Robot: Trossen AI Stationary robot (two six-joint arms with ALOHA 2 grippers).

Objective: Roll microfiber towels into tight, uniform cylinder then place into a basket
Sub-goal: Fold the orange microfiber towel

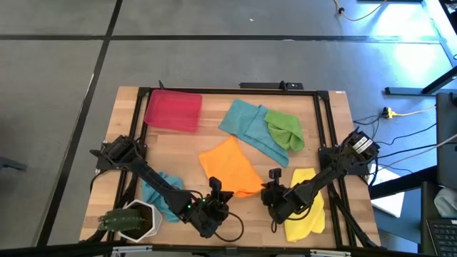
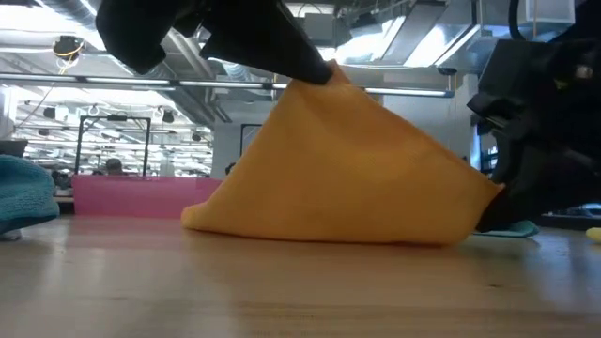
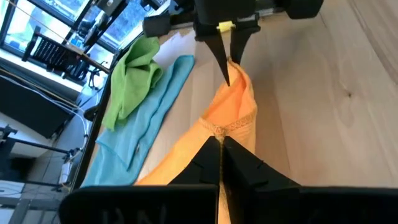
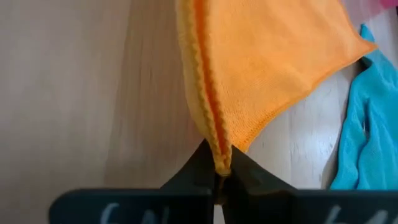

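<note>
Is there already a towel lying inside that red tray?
No: seen from above, the red tray holds nothing, and the orange towel lies out on the table, pinched by both grippers.

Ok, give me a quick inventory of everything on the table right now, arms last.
orange towel: one, orange, table centre, near edge lifted by both end effectors.
teal towels: two, teal-blue; one at the far centre partly under the green towel, one near the left arm.
green towel: one, green, far right of centre, lying on a teal towel.
yellow towel: one, yellow, near right, under the right arm.
basket: one, red, far left.
plant pot: one, white, near-left corner.
left end effector: shut on the orange towel's edge.
right end effector: shut on the orange towel's edge.
</note>
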